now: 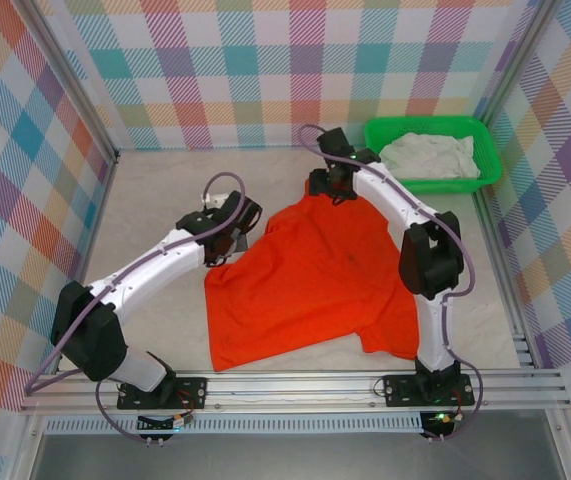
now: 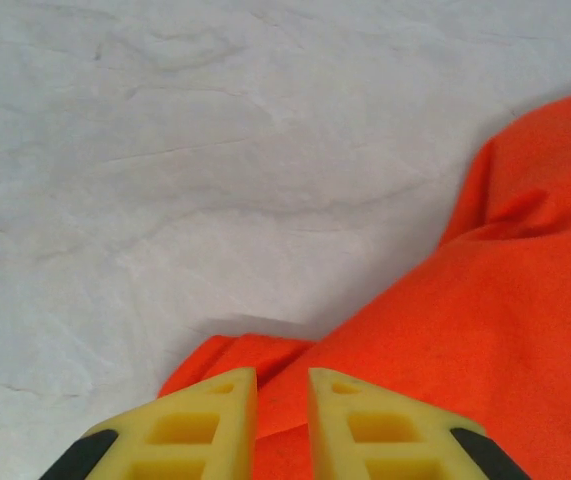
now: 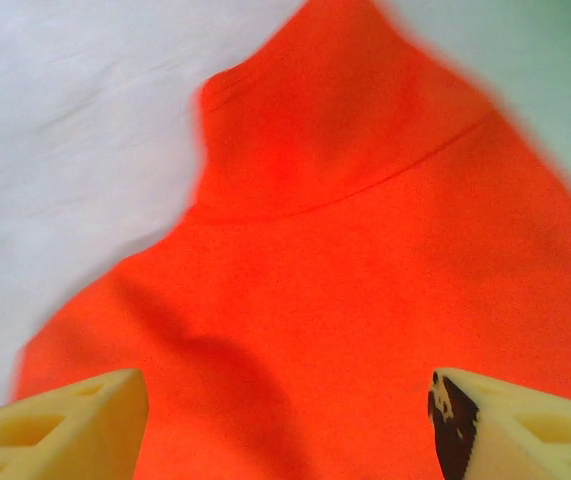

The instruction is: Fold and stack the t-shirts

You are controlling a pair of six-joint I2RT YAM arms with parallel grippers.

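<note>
An orange-red t-shirt (image 1: 315,280) lies spread and rumpled on the white table, one sleeve toward the front right. My left gripper (image 1: 245,232) hovers over its left edge. In the left wrist view the yellow fingers (image 2: 210,420) stand a narrow gap apart, open, with a folded edge of the orange t-shirt (image 2: 485,330) lying under them. My right gripper (image 1: 333,190) hovers over the shirt's far tip. Its jaws (image 3: 287,400) are wide open above the orange t-shirt (image 3: 345,250), holding nothing. A white t-shirt (image 1: 430,155) lies crumpled in the basket.
The green plastic basket (image 1: 445,184) stands at the back right corner. Bare white table (image 1: 155,200) stretches left and behind the shirt. Plaid walls close in three sides, and a metal rail (image 1: 295,385) runs along the near edge.
</note>
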